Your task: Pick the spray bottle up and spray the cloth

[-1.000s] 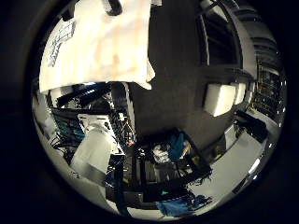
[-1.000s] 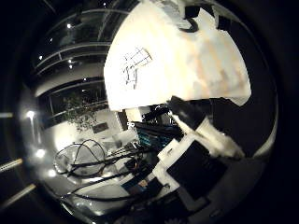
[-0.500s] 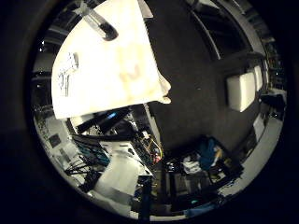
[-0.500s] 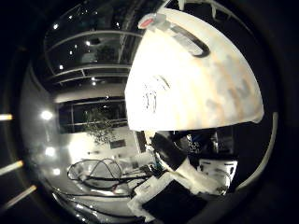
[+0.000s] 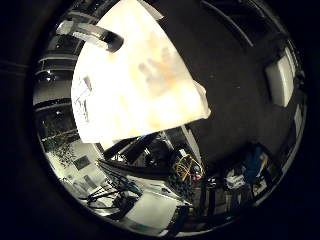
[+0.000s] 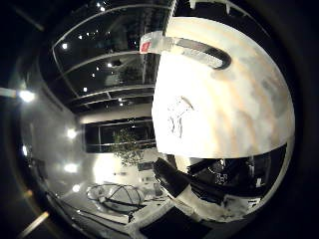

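A pale tabletop [image 6: 239, 110] fills much of the right thumb side palm view, and it also shows in the right little finger side palm view [image 5: 150, 90]. Near its far edge lies a long white thing with a dark underside [image 6: 194, 50] and a red and white end [image 6: 150, 42], which may be the spray bottle. The same long shape shows in the little finger side view [image 5: 98, 36]. A small thin wiry item [image 6: 179, 112] lies on the table. A pale cloth covers the table.
Beyond the table's edge is a dark floor [image 5: 240, 60]. Racks and equipment [image 5: 180, 170] stand beside it. A plant [image 6: 128, 144] stands by dark windows with ceiling lights [image 6: 28, 96].
The whole picture has turned and shifted in both views, so the camera has moved. The tabletop now fills more of the thumb side view. Nothing on the table has visibly moved.
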Robot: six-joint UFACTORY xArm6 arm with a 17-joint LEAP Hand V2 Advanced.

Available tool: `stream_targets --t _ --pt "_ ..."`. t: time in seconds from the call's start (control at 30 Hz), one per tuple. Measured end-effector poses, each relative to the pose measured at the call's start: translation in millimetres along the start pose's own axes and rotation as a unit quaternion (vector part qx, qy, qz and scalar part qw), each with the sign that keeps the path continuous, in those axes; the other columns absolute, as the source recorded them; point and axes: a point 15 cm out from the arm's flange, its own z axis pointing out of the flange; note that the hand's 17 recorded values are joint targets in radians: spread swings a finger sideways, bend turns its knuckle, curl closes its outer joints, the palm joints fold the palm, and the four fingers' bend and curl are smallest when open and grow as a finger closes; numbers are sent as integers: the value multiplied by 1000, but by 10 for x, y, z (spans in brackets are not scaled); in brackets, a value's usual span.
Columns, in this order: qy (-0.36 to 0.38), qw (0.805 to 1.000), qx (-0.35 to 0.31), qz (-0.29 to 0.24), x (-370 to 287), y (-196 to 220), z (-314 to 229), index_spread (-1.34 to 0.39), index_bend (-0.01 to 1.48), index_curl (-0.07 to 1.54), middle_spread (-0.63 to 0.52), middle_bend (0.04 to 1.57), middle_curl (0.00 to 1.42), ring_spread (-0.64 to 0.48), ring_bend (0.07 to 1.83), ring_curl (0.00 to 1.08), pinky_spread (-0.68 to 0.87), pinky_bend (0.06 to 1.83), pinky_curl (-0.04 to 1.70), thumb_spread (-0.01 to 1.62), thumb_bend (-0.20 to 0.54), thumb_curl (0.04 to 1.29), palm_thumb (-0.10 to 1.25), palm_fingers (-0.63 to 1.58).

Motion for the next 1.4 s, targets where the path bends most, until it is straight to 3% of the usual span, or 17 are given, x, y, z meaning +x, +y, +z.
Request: stream_targets --t 0.33,0.57,1.1,1.4 --pt "-59 998 5 8 104 -280 237 -205 139 228 150 244 332 210 320 259 363 410 331 1013 -28 297 472 -10" --pt "-75 997 -22 -24 45 -460 433 -205 139 224 140 221 329 202 300 257 357 389 323 932 -33 285 332 -26" --pt "-91 993 -50 -50 -257 -789 943 -202 138 214 153 207 335 201 283 265 356 375 319 923 -31 295 327 -18" --pt "-80 993 -45 -71 -445 -1018 1199 -166 142 229 167 236 338 193 323 275 329 361 318 935 -26 303 391 51"
